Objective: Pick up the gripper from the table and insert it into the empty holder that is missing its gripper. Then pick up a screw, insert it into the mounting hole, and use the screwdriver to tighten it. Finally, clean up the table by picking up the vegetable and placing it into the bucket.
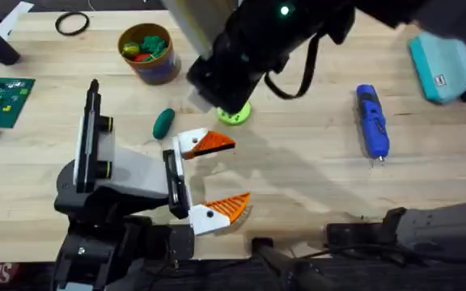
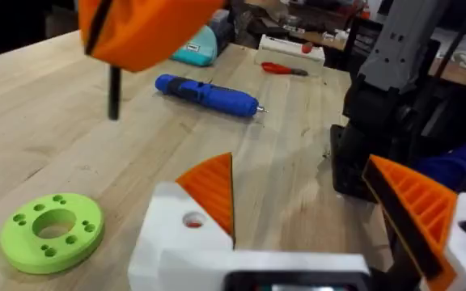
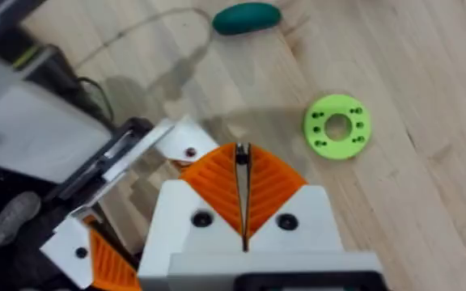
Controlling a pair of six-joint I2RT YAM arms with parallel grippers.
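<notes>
The holder (image 1: 176, 182), a black plate on the grey-white hand body (image 1: 132, 170), carries two orange grippers: one (image 1: 210, 144) (image 3: 180, 145) at its far end, another (image 1: 226, 208) at its near end. These form my left gripper (image 2: 298, 162), open wide. My right gripper (image 3: 243, 149) (image 2: 128, 48) hovers above the lime-green ring (image 1: 237, 115) (image 2: 51, 234), shut on a thin black screw (image 2: 114, 93) that hangs down. The blue screwdriver (image 1: 372, 121) (image 2: 207, 94) lies to the right. The dark-green vegetable (image 1: 163, 123) (image 3: 247, 18) rests near the mustard bucket (image 1: 167, 69).
The bucket holds colourful toys. A green circuit board (image 1: 2, 97) lies at the left edge, a black loop (image 1: 71, 24) at the back left, a teal case (image 1: 442, 69) at the back right. A red tool (image 2: 285, 70) lies beyond the screwdriver.
</notes>
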